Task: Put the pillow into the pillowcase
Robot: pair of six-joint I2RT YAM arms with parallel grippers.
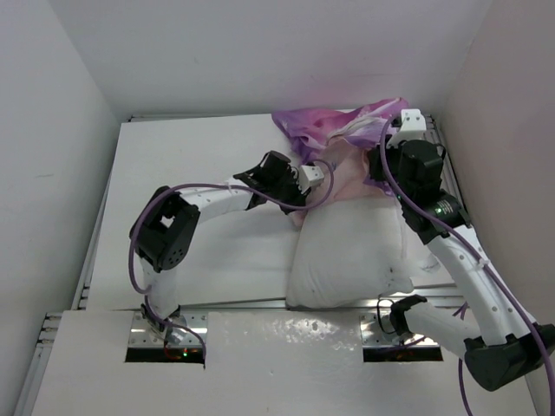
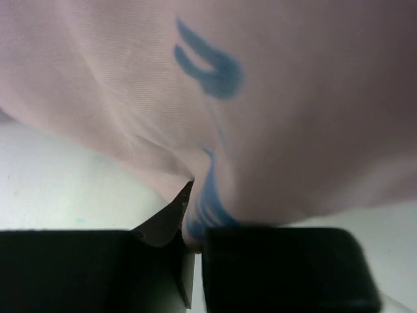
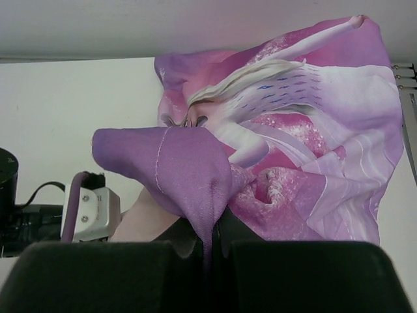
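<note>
— My right gripper is pinched on the pillowcase at its purple hem, my left gripper on the pink side.
— Why both?
— Spreads the mouth, I reckon. The pillow lies near-right, far end touching it.

white pillow, pillowcase — pink, purple print

White table between plain white walls

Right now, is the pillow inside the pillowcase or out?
Mostly out: the white pillow lies bare, the pillowcase bunched at its far end.
</note>
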